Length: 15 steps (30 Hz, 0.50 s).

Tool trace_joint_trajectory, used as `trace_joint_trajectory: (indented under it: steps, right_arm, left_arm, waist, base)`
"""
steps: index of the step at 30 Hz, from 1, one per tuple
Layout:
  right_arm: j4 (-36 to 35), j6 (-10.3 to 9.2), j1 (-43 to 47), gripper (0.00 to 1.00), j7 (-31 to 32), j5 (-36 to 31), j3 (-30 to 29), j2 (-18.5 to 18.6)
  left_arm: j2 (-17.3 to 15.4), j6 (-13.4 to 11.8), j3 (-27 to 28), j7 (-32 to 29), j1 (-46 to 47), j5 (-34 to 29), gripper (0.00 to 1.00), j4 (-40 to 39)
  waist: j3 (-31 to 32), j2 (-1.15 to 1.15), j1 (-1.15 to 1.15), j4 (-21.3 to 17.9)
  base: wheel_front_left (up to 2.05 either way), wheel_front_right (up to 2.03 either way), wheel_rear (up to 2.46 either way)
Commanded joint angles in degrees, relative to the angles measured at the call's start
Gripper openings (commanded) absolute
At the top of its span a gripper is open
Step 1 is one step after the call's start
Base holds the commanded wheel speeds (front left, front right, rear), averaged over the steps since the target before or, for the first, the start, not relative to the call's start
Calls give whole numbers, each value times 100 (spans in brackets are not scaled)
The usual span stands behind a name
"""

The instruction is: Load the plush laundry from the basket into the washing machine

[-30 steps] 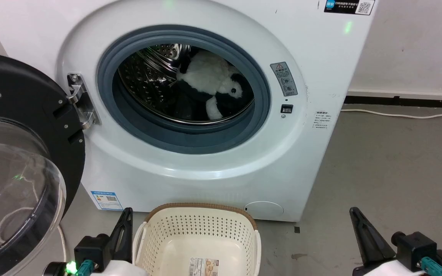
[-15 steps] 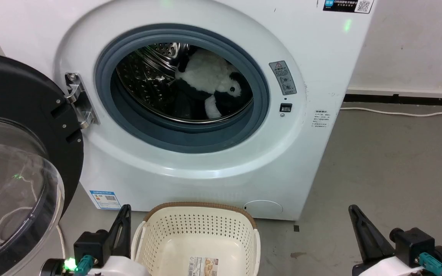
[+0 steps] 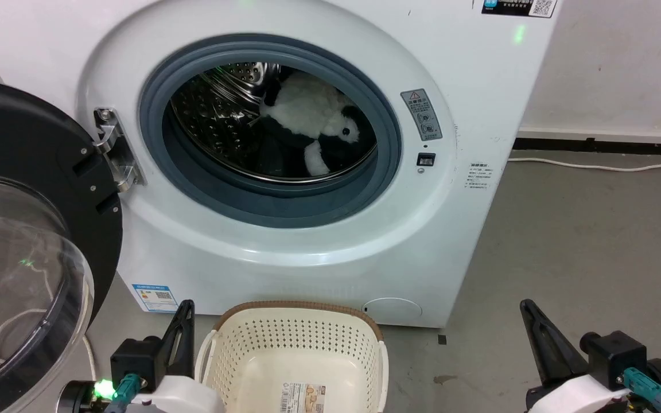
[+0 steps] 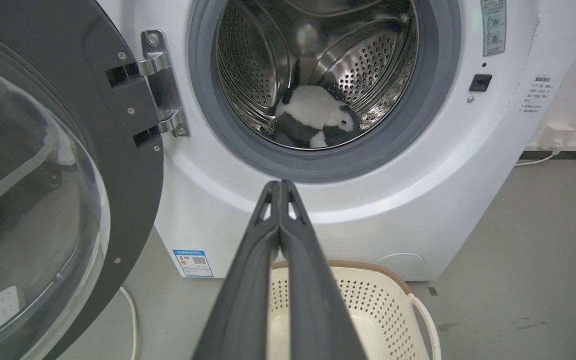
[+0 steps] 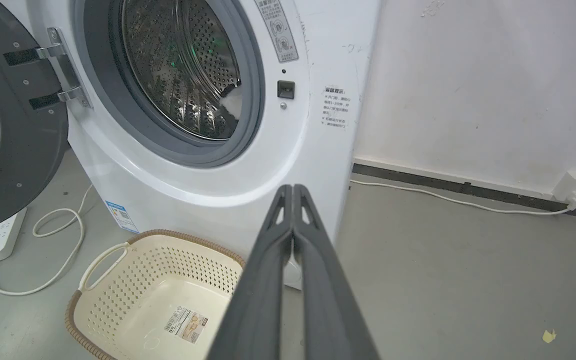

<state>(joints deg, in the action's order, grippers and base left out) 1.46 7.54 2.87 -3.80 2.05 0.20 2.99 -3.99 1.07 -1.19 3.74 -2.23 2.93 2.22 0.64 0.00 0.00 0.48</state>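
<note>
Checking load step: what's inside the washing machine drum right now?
The panda toy lies in the drum of the washing machine; nothing else shows. The drum floor beneath the toy is covered, so unseen.

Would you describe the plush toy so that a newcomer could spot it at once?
Find the white washing machine, its door open to the left. Look past the grey seal into the steel drum, where the plush laundry lies at the bottom. It is the only soft, furry thing: black and white, with a dark eye patch.
</note>
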Motion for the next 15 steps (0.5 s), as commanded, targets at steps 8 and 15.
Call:
trace_joint_trajectory:
  steps: [8, 15]
  right_arm:
    - [-67, -4, -150, 0, 117, -82, -14, -10]
    - [-92, -5, -193, 0, 200, -121, -16, -10]
  left_arm:
    - [54, -62, 45, -113, 130, -114, 0, -88]
    - [72, -76, 68, -195, 159, -170, 0, -130]
  waist:
    - [-18, 0, 0, -13]
    - [-32, 0, 0, -24]
  base:
    - [0, 0, 0]
    - [0, 0, 0]
